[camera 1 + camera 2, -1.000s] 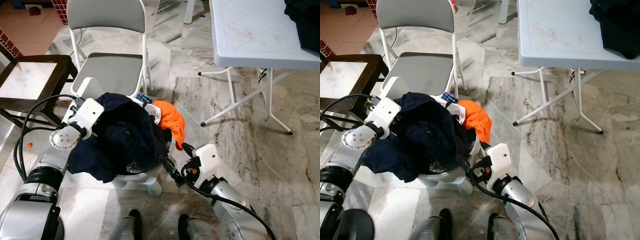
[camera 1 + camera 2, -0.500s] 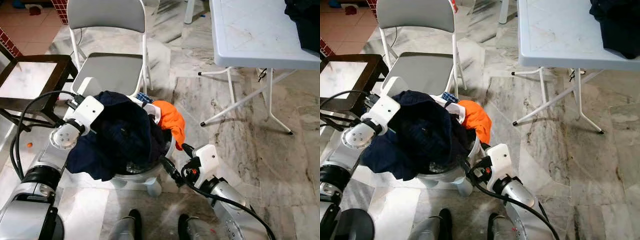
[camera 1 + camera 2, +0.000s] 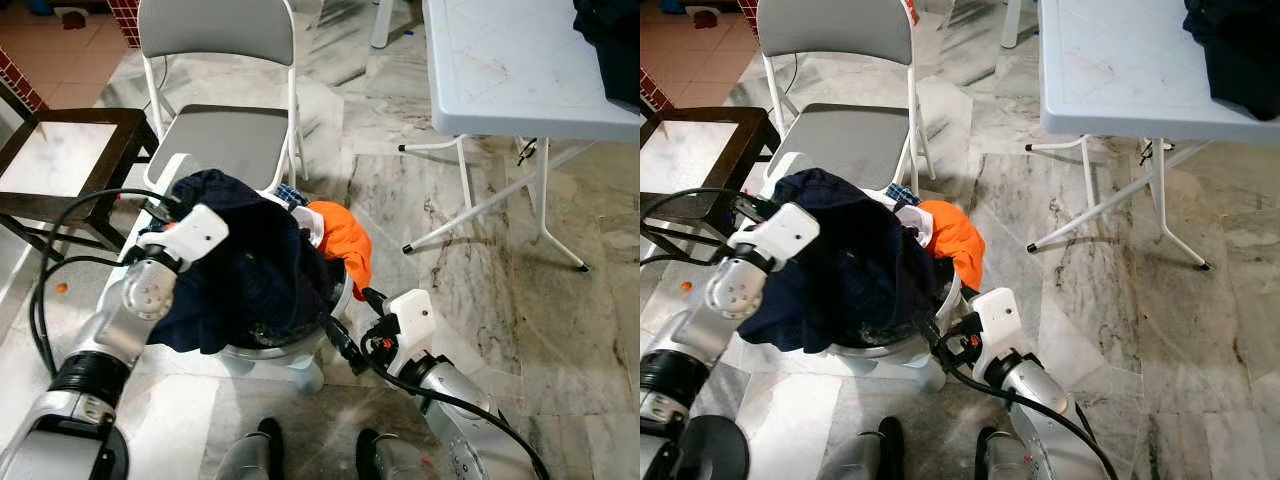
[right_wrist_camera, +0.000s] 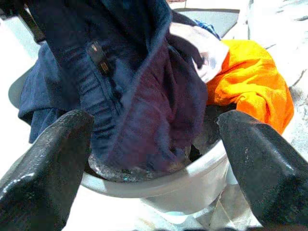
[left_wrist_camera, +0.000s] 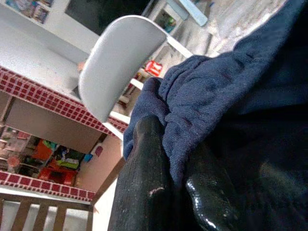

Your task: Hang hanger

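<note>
My left end effector [image 5: 178,192] is clamped on a fold of the dark navy blue garment [image 3: 245,265] heaped in the round white plastic laundry basket [image 3: 902,350]. My right end effector [image 3: 350,322] sits just beside the basket's rim, fingers [image 4: 48,159] spread wide and holding nothing. An orange cloth [image 3: 340,235] drapes over the rim's far side. I cannot make out a hanger; it may be buried in the clothes. Behind stands a grey folding metal chair [image 3: 220,140], and to the right a white folding plastic surface [image 3: 510,70] on the marble floor [image 3: 470,290].
</note>
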Tool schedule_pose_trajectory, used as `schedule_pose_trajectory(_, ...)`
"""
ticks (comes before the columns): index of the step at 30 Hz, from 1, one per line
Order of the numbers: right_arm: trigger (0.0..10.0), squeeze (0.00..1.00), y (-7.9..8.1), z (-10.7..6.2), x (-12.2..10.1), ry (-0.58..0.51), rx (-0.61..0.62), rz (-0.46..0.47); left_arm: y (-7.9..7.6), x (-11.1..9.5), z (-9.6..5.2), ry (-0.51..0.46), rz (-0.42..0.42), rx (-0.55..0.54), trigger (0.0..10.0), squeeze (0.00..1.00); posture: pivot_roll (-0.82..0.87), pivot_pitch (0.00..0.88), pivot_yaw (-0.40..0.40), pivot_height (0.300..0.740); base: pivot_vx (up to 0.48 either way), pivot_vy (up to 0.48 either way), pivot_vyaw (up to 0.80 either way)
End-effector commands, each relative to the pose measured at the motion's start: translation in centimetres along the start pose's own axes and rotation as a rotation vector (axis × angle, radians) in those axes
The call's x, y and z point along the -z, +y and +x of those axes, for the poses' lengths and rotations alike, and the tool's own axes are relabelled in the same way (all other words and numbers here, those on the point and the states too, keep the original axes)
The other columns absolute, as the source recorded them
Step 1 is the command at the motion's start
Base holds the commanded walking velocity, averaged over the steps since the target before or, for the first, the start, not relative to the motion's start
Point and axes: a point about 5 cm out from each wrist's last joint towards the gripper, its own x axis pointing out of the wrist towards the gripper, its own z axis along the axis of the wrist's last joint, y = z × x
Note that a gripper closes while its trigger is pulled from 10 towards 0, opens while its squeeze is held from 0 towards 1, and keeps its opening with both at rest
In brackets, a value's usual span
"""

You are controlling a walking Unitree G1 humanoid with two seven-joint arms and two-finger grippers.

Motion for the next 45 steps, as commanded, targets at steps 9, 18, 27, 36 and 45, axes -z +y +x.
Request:
schedule_pose_trajectory(9,10.0,0.0,0.2,-0.1,0.4,0.021,-0.019,-0.008,-0.3,1.2,-1.1,0.061,0.074,-0.045,10.0,0.06,-0.04,0.242,0.032,0.74,0.0,0.0,0.0)
schedule_pose_trajectory(18,10.0,0.0,0.1,-0.2,0.4,0.026,-0.02,-0.012,1.0,-0.7,-1.6,-0.059,0.138,-0.127,10.0,0.0,-0.05,0.242,0.029,0.74,0.0,0.0,0.0)
schedule_pose_trajectory(27,10.0,0.0,0.1,-0.1,0.4,0.026,-0.027,-0.01,-0.2,-1.5,-2.2,-0.087,0.153,-0.104,10.0,1.0,-0.04,0.24,0.027,0.74,0.0,0.0,0.0)
schedule_pose_trajectory(36,10.0,0.0,0.0,-0.1,0.4,0.026,-0.027,-0.007,-1.5,0.1,-1.7,0.044,0.056,0.04,5.6,0.0,-0.04,0.242,0.027,0.74,0.0,0.0,0.0)
schedule_pose_trajectory(45,10.0,0.0,0.0,-0.2,0.6,0.028,-0.02,-0.005,-0.9,0.1,-0.6,0.053,0.022,0.091,0.0,0.0,-0.05,0.244,0.029,0.74,0.0,0.0,0.0)
